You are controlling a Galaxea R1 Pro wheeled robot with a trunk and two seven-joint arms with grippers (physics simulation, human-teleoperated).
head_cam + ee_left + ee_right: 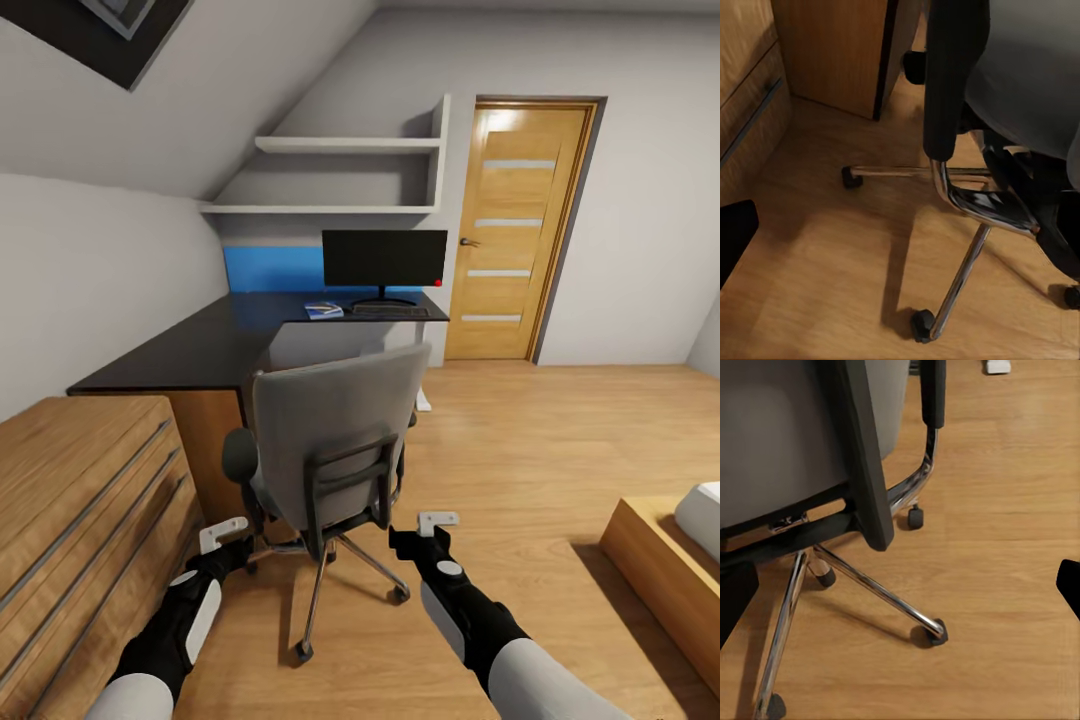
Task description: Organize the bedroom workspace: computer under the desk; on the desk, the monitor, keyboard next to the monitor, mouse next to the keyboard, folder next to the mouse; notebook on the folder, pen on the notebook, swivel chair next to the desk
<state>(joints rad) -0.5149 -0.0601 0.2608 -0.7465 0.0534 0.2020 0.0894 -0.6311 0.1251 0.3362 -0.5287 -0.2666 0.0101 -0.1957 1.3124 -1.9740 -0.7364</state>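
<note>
The grey swivel chair [335, 430] stands with its back to me, close against the black-topped desk [190, 350]; its seat is hidden behind the backrest. On the desk's far end the monitor [385, 258] stands upright with the keyboard [390, 311] just in front of it. Left of the keyboard lies a small blue-and-white flat item [323, 310]; I cannot tell whether it is the folder or the notebook. My left gripper [222, 533] and right gripper [437, 521] hang open and empty, low behind the chair on either side. The chrome base [975, 206] [870, 589] shows near both.
A low light-wood cabinet [80, 500] stands close on my left, beside the desk. White shelves [340, 175] hang above the desk and a wooden door [515, 235] is shut beyond it. A wooden bed frame [660, 560] sits at right, with open floor between.
</note>
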